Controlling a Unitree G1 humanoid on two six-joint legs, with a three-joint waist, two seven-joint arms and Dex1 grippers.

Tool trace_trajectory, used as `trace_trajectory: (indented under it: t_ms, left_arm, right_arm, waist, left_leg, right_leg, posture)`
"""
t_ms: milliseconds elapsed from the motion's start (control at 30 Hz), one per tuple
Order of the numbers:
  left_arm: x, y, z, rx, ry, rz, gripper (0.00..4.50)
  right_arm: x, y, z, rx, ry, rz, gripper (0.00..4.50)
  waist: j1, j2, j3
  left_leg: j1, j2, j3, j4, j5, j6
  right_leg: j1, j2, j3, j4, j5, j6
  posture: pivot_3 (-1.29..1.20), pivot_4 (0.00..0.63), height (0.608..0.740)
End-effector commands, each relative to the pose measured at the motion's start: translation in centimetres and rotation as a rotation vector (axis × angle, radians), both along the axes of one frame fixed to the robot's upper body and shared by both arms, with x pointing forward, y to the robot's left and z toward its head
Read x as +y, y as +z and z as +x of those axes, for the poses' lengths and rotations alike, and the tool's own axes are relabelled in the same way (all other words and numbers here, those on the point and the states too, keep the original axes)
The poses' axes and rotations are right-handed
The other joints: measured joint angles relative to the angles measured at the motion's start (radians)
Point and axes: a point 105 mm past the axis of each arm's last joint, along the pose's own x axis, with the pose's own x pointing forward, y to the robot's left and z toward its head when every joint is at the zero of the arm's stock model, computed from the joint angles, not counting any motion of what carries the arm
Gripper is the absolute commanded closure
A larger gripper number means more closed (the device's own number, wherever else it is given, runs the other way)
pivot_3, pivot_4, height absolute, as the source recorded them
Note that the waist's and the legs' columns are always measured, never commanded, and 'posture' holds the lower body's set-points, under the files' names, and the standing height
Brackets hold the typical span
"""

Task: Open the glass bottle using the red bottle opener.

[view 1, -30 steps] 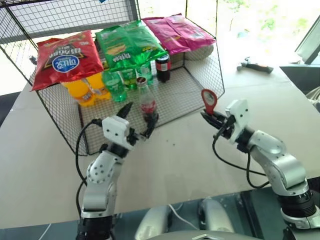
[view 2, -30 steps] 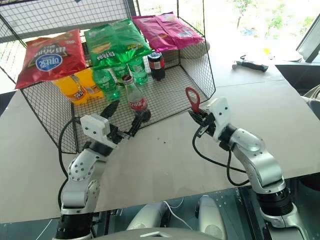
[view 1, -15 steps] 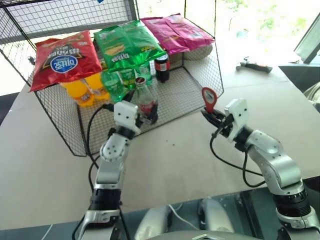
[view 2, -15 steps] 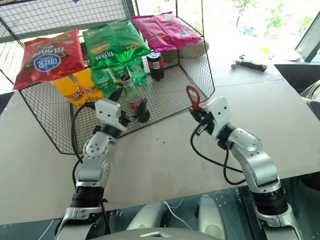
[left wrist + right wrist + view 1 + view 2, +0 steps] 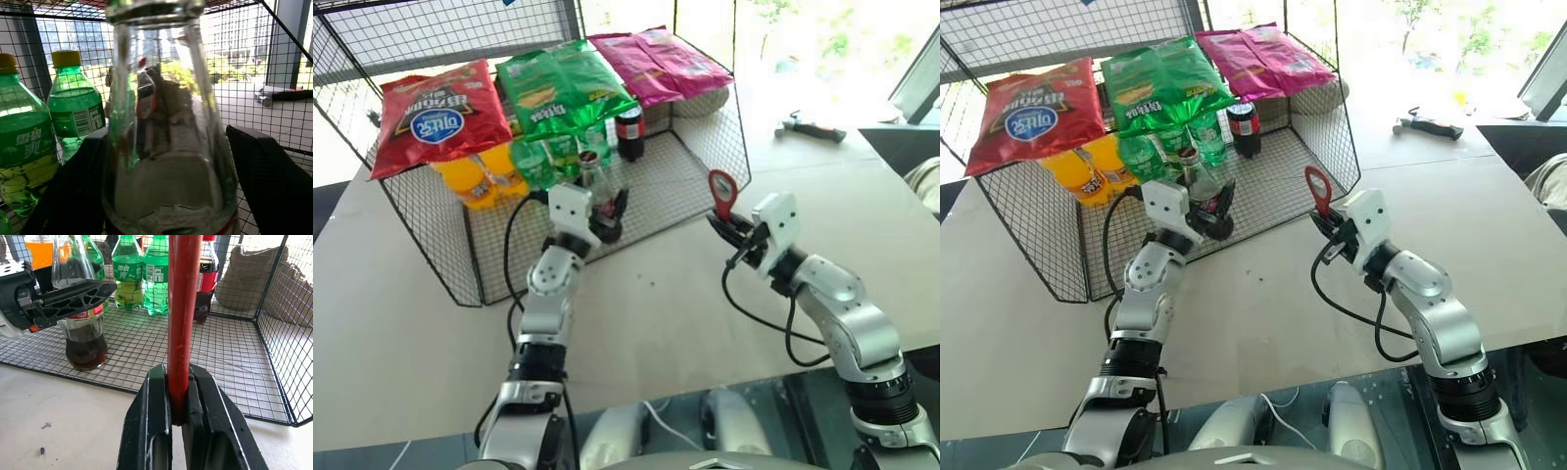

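The glass bottle (image 5: 592, 174) stands upright on the wire floor of the cage, a little dark liquid at its bottom and a red label round the middle. My left gripper (image 5: 605, 208) is shut on the glass bottle at label height; in the left wrist view the glass bottle (image 5: 161, 147) stands between my two black fingers (image 5: 264, 171), which lie against its sides. To the right, over the table, my right gripper (image 5: 720, 223) is shut on the handle of the red bottle opener (image 5: 721, 191), which points up with its loop head on top. It is well apart from the bottle.
The wire cage (image 5: 705, 186) opens toward me. Crisp bags (image 5: 440, 113) lie across its top. Green plastic bottles (image 5: 536, 162), orange bottles (image 5: 470, 181) and a dark cola bottle (image 5: 631, 132) stand behind the glass bottle. A tool (image 5: 813, 127) lies far right on the table.
My left gripper has reached forward into the cage, and its wide-open fingers have closed in on the glass bottle. My right gripper and the opener have kept still.
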Motion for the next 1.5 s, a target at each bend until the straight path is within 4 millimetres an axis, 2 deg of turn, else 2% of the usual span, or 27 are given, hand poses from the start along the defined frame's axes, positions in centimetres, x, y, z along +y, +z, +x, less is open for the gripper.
trace_trajectory:
  t_ms: [33,233,300,400,467,800,967,1100,1333,1500]
  left_arm:
    - [-0.2,1.0,-0.4,-0.040,-0.023,-0.011,2.04]
    - [-1.3,2.4,-2.9,-0.058,-0.168,-0.076,2.03]
    - [-2.4,2.7,-4.7,-0.047,-0.276,-0.074,2.03]
    - [-3.7,2.2,-6.9,-0.009,-0.392,-0.028,2.03]
    - [-4.0,1.6,-7.6,0.020,-0.420,-0.004,2.03]
    - [-3.7,-0.8,-7.8,0.085,-0.394,0.027,2.03]
    - [-3.8,-1.4,-8.2,0.096,-0.408,0.019,2.03]
    - [-3.8,-1.3,-8.2,0.083,-0.408,0.045,2.03]
    - [-4.2,0.7,-8.9,0.023,-0.437,0.034,2.03]
    - [-4.0,0.3,-9.3,0.048,-0.437,0.028,2.03]
  right_arm:
    - [0.0,1.9,-0.3,-0.077,0.001,0.021,4.50]
    - [-0.6,2.2,0.1,-0.092,-0.026,0.017,4.50]
    - [-1.2,2.4,0.5,-0.101,-0.047,0.013,4.50]
    - [-2.1,2.7,1.0,-0.112,-0.073,0.010,4.50]
    - [-2.3,2.8,1.3,-0.118,-0.080,0.008,4.50]
    - [-2.4,2.9,1.5,-0.124,-0.074,0.007,4.50]
    - [-2.4,2.9,1.5,-0.124,-0.071,0.006,4.50]
    - [-2.4,3.0,1.6,-0.126,-0.067,0.006,4.50]
    - [-2.2,2.9,1.6,-0.121,-0.057,0.007,4.50]
    - [-2.0,3.0,1.7,-0.122,-0.049,0.010,4.50]
  waist:
    - [0.000,0.000,0.000]
    - [-0.001,0.000,0.000]
    - [-0.001,0.000,0.000]
    - [0.000,0.000,0.000]
    - [0.000,0.000,0.000]
    - [-0.001,0.000,0.000]
    - [-0.001,0.000,0.000]
    - [-0.001,0.000,0.000]
    - [-0.001,0.000,0.000]
    - [-0.001,0.000,0.000]
  left_leg:
    - [0.000,0.000,0.000,0.000,0.000,0.000]
    - [0.000,0.000,0.000,0.000,0.000,0.000]
    - [0.000,0.000,0.000,0.000,0.000,0.000]
    - [-0.001,0.000,0.000,0.000,0.000,0.000]
    - [-0.001,0.000,0.000,0.000,0.000,0.000]
    - [0.000,0.000,0.000,0.000,0.000,0.000]
    - [0.000,0.000,0.000,0.000,0.000,0.000]
    - [0.000,0.000,0.001,0.000,0.000,0.000]
    - [0.000,0.000,0.001,0.000,0.000,0.000]
    - [0.000,0.000,0.001,0.000,0.000,0.000]
  right_leg:
    - [0.000,0.000,0.000,0.000,0.000,0.000]
    - [0.000,0.000,0.000,0.000,0.000,0.000]
    - [0.000,0.000,0.000,0.000,0.000,0.000]
    - [0.000,0.000,0.001,0.000,0.000,0.000]
    - [0.000,0.000,0.001,0.000,0.000,0.000]
    - [0.000,0.000,0.001,0.000,0.000,0.000]
    - [0.000,0.000,0.001,0.000,0.000,0.000]
    - [0.000,0.000,0.001,0.000,0.000,0.000]
    - [0.000,0.000,0.001,0.000,0.000,0.000]
    - [0.000,0.000,0.001,0.000,0.000,0.000]
  posture:
    - [0.00,0.150,0.740]
    - [0.00,0.150,0.740]
    - [0.00,0.150,0.740]
    - [0.00,0.150,0.740]
    - [0.00,0.150,0.740]
    - [0.00,0.150,0.740]
    - [0.00,0.150,0.740]
    - [0.00,0.150,0.740]
    - [0.00,0.150,0.740]
    - [0.00,0.150,0.740]
